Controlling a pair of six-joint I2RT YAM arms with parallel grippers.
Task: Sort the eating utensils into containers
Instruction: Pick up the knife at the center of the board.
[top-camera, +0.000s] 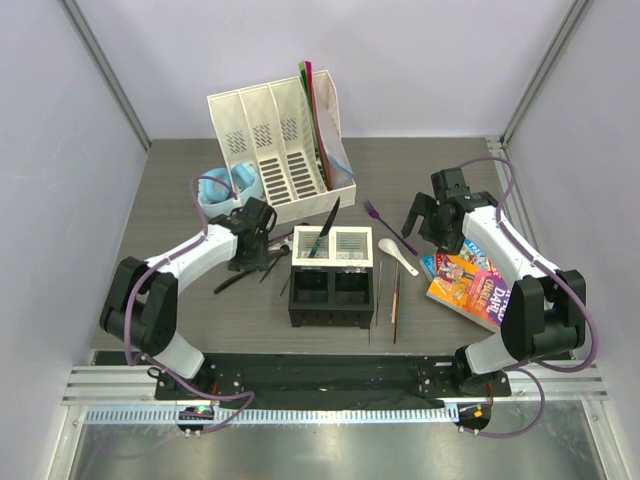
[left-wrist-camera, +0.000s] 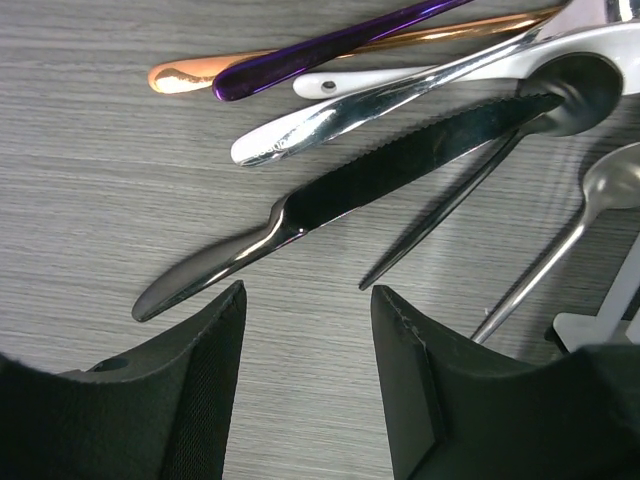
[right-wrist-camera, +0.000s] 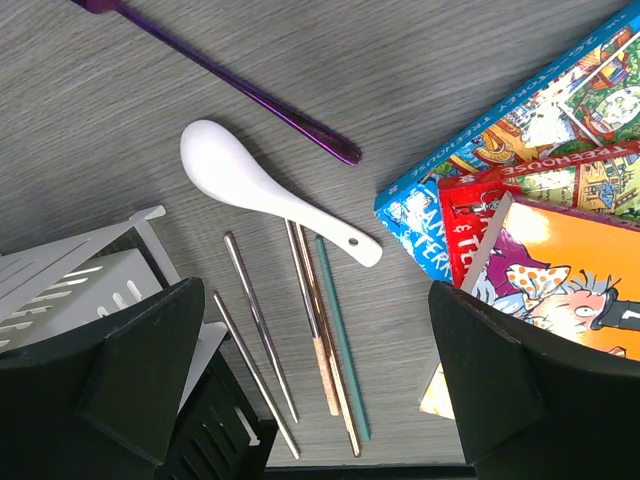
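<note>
- Grey wood-grain table (top-camera: 170, 210) carries everything.
- White slotted file organiser (top-camera: 270, 150) stands at the far side, left of centre.
- Colourful paperback books (top-camera: 468, 285) lie at the near right, beside the right arm.
- Four-cell caddy (top-camera: 333, 275) sits at centre, with two white cells far and two black cells near. A black utensil (top-camera: 328, 225) leans out of the far-left white cell.
- A light-blue basket holding rolled blue cloth stands just left of the organiser.
- Left gripper (left-wrist-camera: 308, 300) hovers over a pile of cutlery (top-camera: 250, 272) just left of the caddy. Its jaws are apart and hold nothing, and its fingertips are near the handle of a black serrated knife (left-wrist-camera: 400, 160).
- Right gripper (right-wrist-camera: 315, 300) hangs right of the caddy, jaws spread wide and empty.
- White ceramic soup spoon (right-wrist-camera: 250, 185) lies just right of the caddy, with a purple fork (right-wrist-camera: 230, 75) on its far side.
- Chopsticks (right-wrist-camera: 325, 330) lie side by side along the caddy's right side, their far ends meeting the spoon's handle.
</note>
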